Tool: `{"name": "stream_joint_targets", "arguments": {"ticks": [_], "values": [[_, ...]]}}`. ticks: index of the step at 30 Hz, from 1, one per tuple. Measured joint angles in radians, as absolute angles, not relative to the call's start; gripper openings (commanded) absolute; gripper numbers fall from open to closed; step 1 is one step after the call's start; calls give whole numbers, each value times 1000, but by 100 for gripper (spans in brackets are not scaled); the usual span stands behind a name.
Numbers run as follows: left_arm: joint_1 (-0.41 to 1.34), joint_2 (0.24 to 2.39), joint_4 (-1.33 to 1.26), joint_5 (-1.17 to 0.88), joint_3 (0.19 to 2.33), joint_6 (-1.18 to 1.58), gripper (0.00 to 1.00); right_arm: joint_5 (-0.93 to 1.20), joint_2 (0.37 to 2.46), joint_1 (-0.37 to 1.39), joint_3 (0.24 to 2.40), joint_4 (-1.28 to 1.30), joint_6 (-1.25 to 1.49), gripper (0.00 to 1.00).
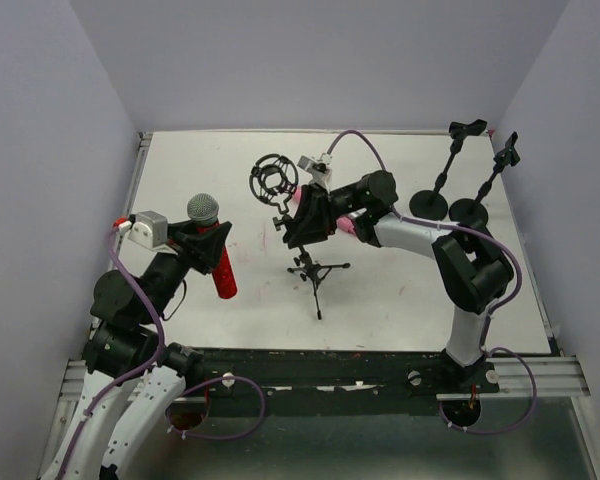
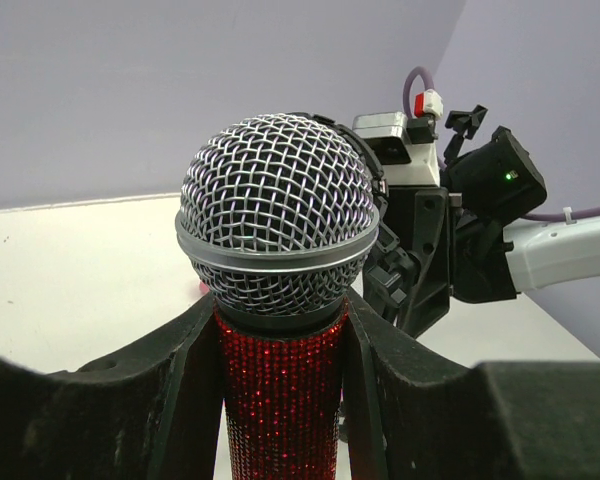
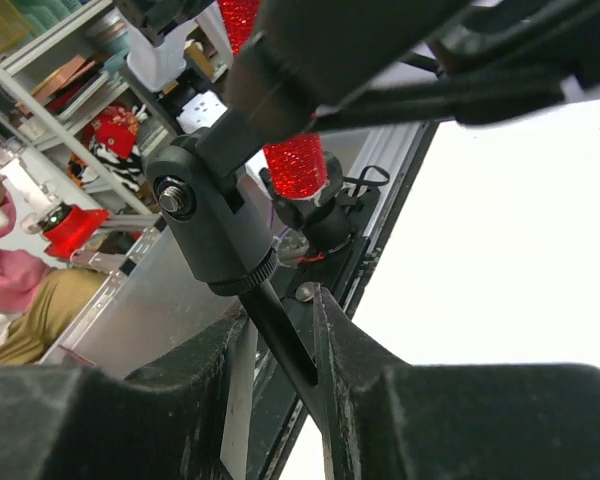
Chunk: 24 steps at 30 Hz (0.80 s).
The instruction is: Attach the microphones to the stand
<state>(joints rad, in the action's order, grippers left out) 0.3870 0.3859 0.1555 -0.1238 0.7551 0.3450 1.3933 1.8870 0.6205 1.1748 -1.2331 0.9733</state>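
Observation:
My left gripper [image 1: 206, 245] is shut on the glittery red microphone [image 1: 223, 274] just below its silver mesh head and holds it upright above the table's left side. The left wrist view shows its body [image 2: 280, 400] between my fingers [image 2: 175, 350]. My right gripper [image 1: 305, 218] is shut on the pole [image 3: 285, 350] of the black tripod stand [image 1: 316, 270], below its round shock mount [image 1: 273, 180]. The pink microphone [image 1: 351, 226] lies on the table, mostly hidden under my right arm. The silver-grey microphone is out of view.
Two more black stands with round bases [image 1: 430, 203] [image 1: 469, 211] and clip tops stand at the back right. The white table [image 1: 230, 160] has purple walls on three sides. A metal rail [image 1: 320, 375] runs along the near edge.

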Motion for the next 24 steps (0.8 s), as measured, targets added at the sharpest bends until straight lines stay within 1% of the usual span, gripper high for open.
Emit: {"name": "stream_joint_targets", "arguments": {"ticks": [7, 14, 22, 24], "values": [[387, 403, 159, -147, 786, 340, 0, 1418, 1887, 612, 1140, -1308, 1054, 40], [387, 420, 146, -177, 826, 340, 0, 1455, 1884, 596, 1062, -1315, 1056, 44], [387, 427, 143, -207, 832, 344, 0, 1480, 1861, 577, 1015, -1315, 1041, 59], [387, 437, 144, -218, 845, 346, 0, 1480, 1855, 570, 1001, -1315, 1038, 64]]}}
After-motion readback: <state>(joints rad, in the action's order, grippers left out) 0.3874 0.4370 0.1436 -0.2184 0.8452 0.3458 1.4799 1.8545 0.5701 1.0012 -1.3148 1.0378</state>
